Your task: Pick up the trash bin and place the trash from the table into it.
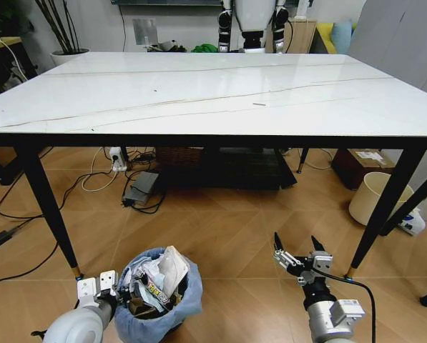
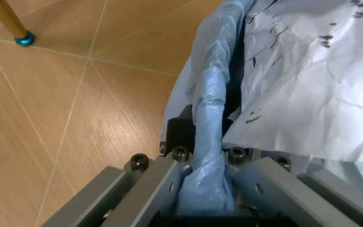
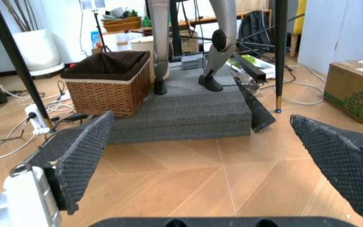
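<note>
On the wood floor before the table (image 1: 199, 93), left gripper (image 2: 207, 189) clamps the trash bin (image 1: 159, 293) rim; right gripper (image 1: 300, 251) hangs released nearby

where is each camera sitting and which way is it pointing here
Head view: up on the robot's head, looking forward and down at the white marble-look table and wood floor; both arms show, the left gripper at the blue-grey bag-lined round trash bin, the right gripper open above the floor.
Left wrist view: on the left wrist, facing the bin's bag-wrapped rim clamped in the left gripper, crumpled white paper inside.
Right wrist view: on the right wrist, facing low under the table toward a wicker basket, between its own spread fingers.
Shared: head and left wrist views both show the bin.
</note>
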